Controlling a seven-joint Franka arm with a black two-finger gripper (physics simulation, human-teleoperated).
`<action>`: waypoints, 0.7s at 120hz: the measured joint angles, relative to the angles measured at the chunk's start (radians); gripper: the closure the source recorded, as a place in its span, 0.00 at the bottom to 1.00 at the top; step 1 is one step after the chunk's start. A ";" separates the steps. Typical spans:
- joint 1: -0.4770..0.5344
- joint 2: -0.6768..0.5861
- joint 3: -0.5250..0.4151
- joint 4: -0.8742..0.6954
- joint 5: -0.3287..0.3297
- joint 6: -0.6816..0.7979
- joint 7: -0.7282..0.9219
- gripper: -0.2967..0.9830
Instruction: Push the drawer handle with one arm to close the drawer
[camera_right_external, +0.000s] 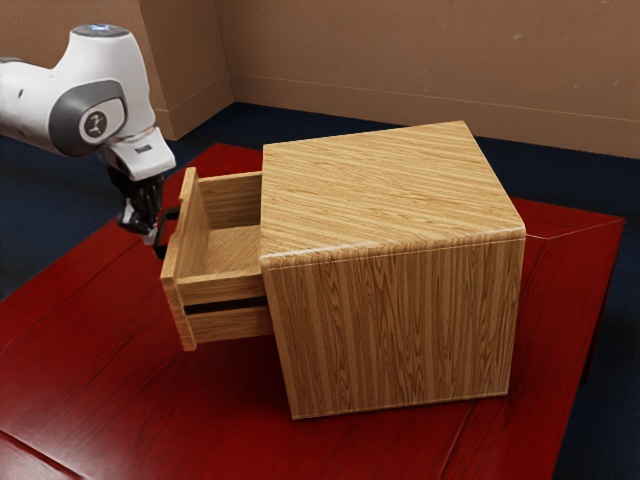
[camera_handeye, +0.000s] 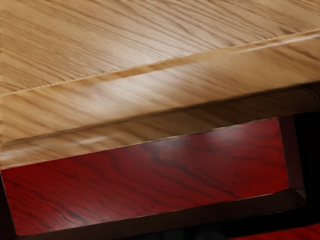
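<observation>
1. The task is not complete: the light-brown wooden drawer (camera_right_external: 232, 201) stands clearly open, jutting toward the exterior view's left from the box-shaped, wood-grained cabinet (camera_right_external: 390, 190) on the glossy red wooden table (camera_right_external: 100, 370).
2. The drawer's upright wooden front panel (camera_right_external: 189, 230) is well apart from the cabinet's body, and the interior lies exposed between them. A good part of the closing travel appears to be left.
3. The task's thing, the black bar-shaped handle (camera_right_external: 172, 214), is on the outer face of that panel, at the exterior view's left. In the wrist view, red tabletop shows through the space between its dark bar and the wood.
4. The approach looks largely done. The white jointed arm (camera_right_external: 95, 90) comes in from the exterior view's upper left, and its black gripper (camera_right_external: 151, 238) is at the handle, on the side away from the cabinet. Whether the two touch cannot be told.
5. Whether the gripper is wide or narrow, or has hold of the handle, cannot be told either.
6. What remains is the push itself: a steady move toward the exterior view's right until the front panel meets the cabinet. A slanted push could let the gripper slip off the bar or make the drawer bind.
</observation>
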 joint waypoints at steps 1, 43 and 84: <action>0.000 0.000 0.000 0.000 0.000 0.000 -0.001 0.85; -0.015 0.029 0.000 0.050 -0.036 0.004 -0.047 0.84; -0.048 0.106 -0.002 0.122 -0.063 0.005 -0.095 0.84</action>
